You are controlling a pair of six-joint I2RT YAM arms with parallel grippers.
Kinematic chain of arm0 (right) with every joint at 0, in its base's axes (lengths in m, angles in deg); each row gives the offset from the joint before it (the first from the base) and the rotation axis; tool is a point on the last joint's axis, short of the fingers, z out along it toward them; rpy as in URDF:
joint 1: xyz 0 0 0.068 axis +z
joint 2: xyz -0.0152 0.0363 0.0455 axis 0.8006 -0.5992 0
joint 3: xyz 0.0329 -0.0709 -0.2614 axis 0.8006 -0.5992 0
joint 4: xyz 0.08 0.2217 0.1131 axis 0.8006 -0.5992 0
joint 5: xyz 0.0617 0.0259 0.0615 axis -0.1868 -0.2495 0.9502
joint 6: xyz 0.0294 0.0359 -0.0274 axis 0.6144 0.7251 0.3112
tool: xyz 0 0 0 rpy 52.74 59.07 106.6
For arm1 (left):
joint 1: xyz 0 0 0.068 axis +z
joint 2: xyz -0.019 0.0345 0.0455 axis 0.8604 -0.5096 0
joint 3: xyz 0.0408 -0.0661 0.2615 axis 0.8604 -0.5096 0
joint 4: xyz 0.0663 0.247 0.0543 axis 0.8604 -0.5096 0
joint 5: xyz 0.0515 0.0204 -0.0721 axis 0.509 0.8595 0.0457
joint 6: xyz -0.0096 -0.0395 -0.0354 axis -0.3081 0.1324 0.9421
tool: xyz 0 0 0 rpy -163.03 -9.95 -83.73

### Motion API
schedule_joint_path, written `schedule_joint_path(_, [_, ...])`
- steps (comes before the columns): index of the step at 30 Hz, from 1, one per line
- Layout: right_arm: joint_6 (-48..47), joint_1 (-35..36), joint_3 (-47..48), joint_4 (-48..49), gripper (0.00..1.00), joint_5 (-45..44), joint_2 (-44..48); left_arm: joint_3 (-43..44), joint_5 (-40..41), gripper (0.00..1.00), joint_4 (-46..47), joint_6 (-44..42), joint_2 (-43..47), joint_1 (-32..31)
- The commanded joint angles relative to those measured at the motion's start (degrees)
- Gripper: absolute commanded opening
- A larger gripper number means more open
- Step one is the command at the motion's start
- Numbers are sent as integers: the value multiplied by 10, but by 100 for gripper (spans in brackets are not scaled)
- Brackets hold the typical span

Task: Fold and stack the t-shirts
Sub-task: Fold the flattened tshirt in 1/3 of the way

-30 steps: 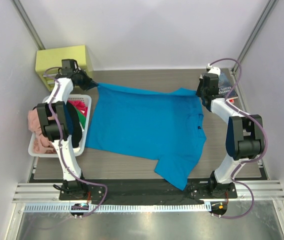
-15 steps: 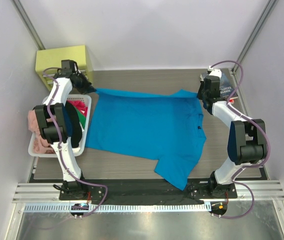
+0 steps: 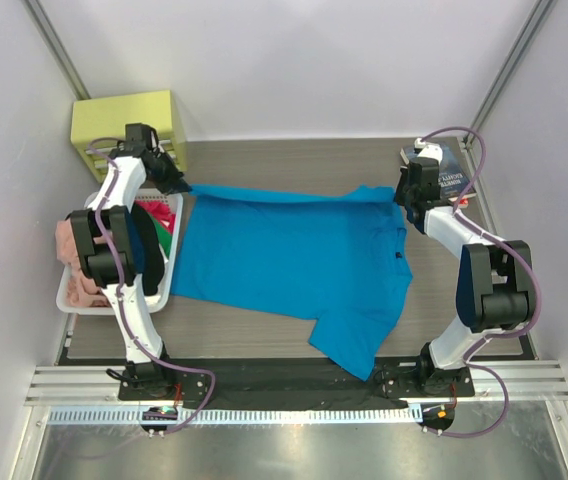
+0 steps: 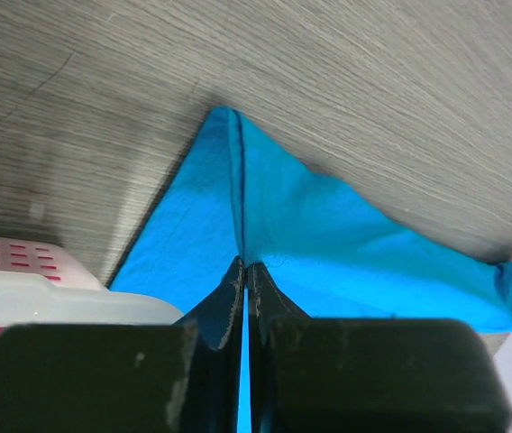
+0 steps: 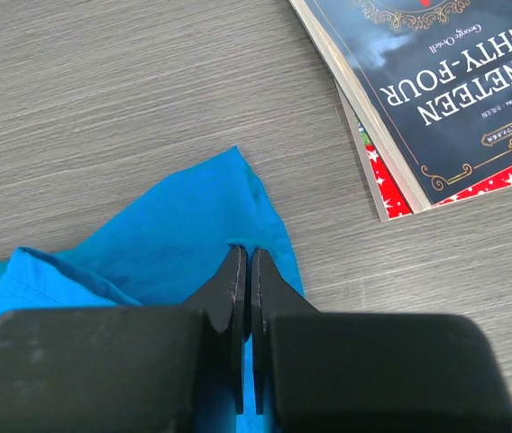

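A turquoise-blue t-shirt (image 3: 289, 258) lies spread across the table, one sleeve hanging toward the near edge. My left gripper (image 3: 178, 184) is shut on its far left corner (image 4: 238, 194), lifting it off the table. My right gripper (image 3: 400, 193) is shut on its far right corner (image 5: 229, 212). The far edge of the shirt is stretched between both grippers. Other shirts, pink (image 3: 72, 250), red (image 3: 163, 215) and green, lie in a white basket (image 3: 114, 300) at the left.
A yellow box (image 3: 129, 120) stands at the back left corner. Dark-blue-covered books (image 3: 448, 170) lie at the back right, close beside my right gripper; they also show in the right wrist view (image 5: 436, 81). The basket rim (image 4: 31, 284) is just beside my left gripper.
Both grippers have drawn the shirt's far edge toward the near side. The far edge now runs straighter and lies farther from the back wall.
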Motion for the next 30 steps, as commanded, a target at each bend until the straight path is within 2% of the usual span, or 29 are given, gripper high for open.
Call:
schedule_joint_path(1, [2, 0, -1, 12, 1, -13, 22, 13, 41, 0, -17, -30, 25, -10])
schedule_joint_path(10, [1, -1, -27, 11, 1, -20, 33, 17, 60, 0, -30, -44, 18, -21])
schedule_joint_path(23, [-3, -1, 0, 18, 1, -21, 12, 15, 65, 0, -41, -46, 27, -21])
schedule_joint_path(26, [-11, -1, 43, 20, 1, -24, -10, 47, 59, 0, -41, -39, 10, -20])
schedule_joint_path(30, [-30, 0, 105, 16, 1, -24, -57, 134, 50, 0, -66, -32, -37, -20])
